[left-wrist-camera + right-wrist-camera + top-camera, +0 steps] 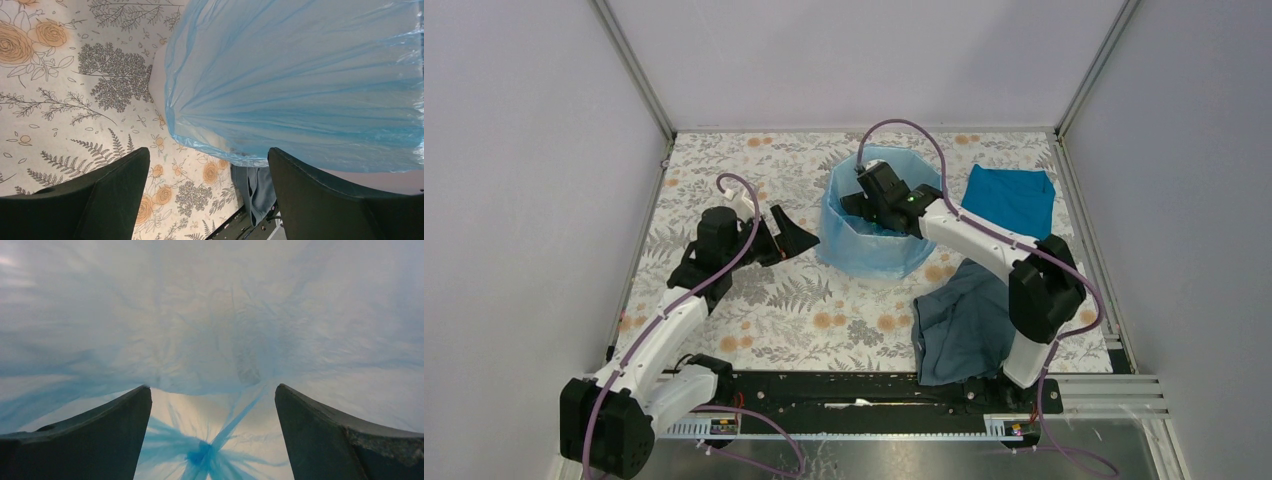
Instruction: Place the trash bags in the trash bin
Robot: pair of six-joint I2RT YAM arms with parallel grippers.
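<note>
Jaws, both arms: spread wide, nothing between them.

1. Left gripper (796, 232): on the table's left half, near the bin's left side and pointing at it, no contact. Forearm runs up from the base at the near-left corner, wrist bent right. Its own camera frames the two dark fingers (100, 200) low, with floral tablecloth (60, 100) behind them.

2. Right gripper (871, 196): reaches across from the near-right base, elbow high over the grey-blue cloth, wrist tipped down into the bin's mouth. Its own camera shows the right gripper (212, 387) inside the film, fingertips (115, 425) clear of it.

3. Trash bag (874, 250): light-blue translucent film, lining the bin and folded down over its outer wall almost to the table.
- Top view only: placement at the table's centre-rear.
- Left wrist view only: the outer skirt of the bag (300, 85), pleated and glossy.
- Right wrist view only: the inner face of the bag (210, 315) and its gathered bottom seam (200, 457).

4. Trash bin (156, 82): upright, nearly all covered; a pale strip of wall shows beside the film.

5. Teal cloth (1009, 200): flat, right of the bin.

6. Grey-blue cloth (964, 325): crumpled, near-right.
</note>
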